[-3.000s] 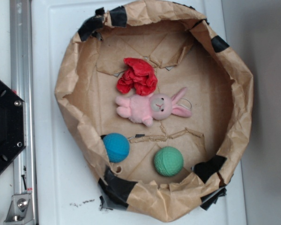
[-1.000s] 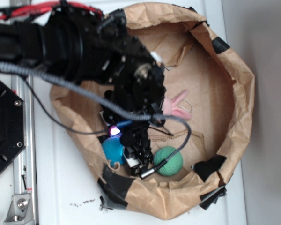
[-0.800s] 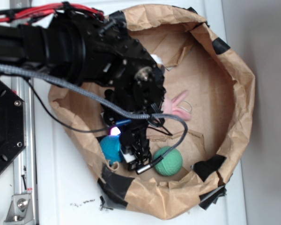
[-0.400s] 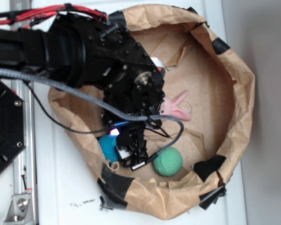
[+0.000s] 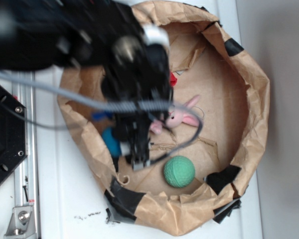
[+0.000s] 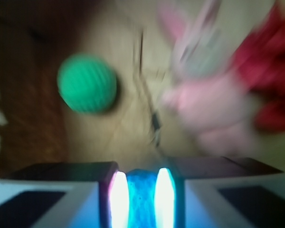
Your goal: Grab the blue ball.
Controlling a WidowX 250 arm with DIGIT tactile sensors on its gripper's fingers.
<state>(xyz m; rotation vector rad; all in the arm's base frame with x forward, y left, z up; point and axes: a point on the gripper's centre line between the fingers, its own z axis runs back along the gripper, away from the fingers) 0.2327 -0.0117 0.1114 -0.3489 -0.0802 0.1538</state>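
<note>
Your hand (image 6: 141, 199) was clamped on the blue ball (image 6: 141, 197), green ball (image 6: 87, 84) ahead-left; you needed a firm, straight lift

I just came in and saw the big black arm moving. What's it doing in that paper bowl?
The robot arm is reaching into the brown paper bowl. Its gripper has its jaws squeezed on the blue ball. The green ball and the pink bunny lie loose on the bowl's floor.
</note>
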